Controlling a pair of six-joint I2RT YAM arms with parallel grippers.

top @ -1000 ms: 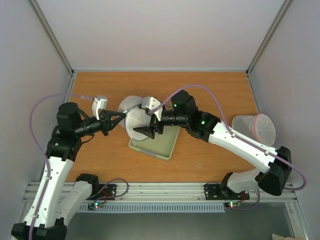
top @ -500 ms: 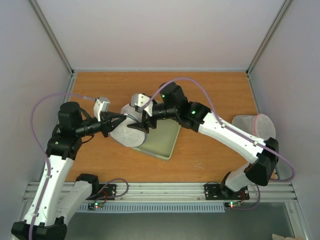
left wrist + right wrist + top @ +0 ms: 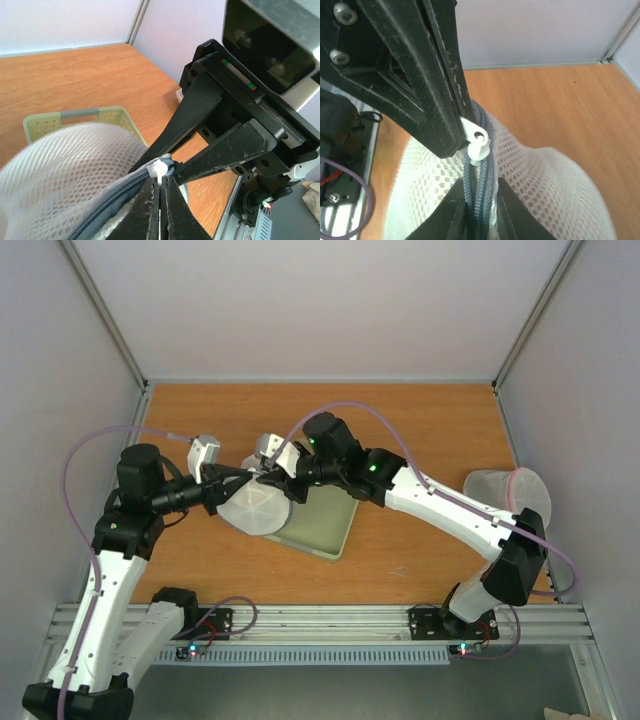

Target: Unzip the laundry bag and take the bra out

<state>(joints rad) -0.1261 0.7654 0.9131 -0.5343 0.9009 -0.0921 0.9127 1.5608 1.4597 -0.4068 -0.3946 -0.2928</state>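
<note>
Top external view: both arms meet over the left end of the tray [image 3: 330, 525], and the bag [image 3: 255, 512] sits right there between them, partly over the tray's edge and partly over the bench [image 3: 420, 430]; whether it rests or hangs, I can't tell. Left pincer [image 3: 243, 478] comes in from the left, right pincer [image 3: 270, 480] from the right, tips just about touching. On the left wrist view the left pincer is squeezed flat on the bag's rim, right at the white pull [image 3: 159, 170]. The right wrist view has the right pincer clamped on the grey zip band [image 3: 477, 195] just below that pull. The zip looks closed and no bra shows through the mesh, so it is presumably inside. Now the dangers, as I read them. The fingers are crowded on one spot, so any sideways move could knock them together. That small pull could slip out of the grip. If the band grip gives, the whole bag would be dragged along instead of the slider running. Loose mesh beside the teeth could also snag and jam it.
</note>
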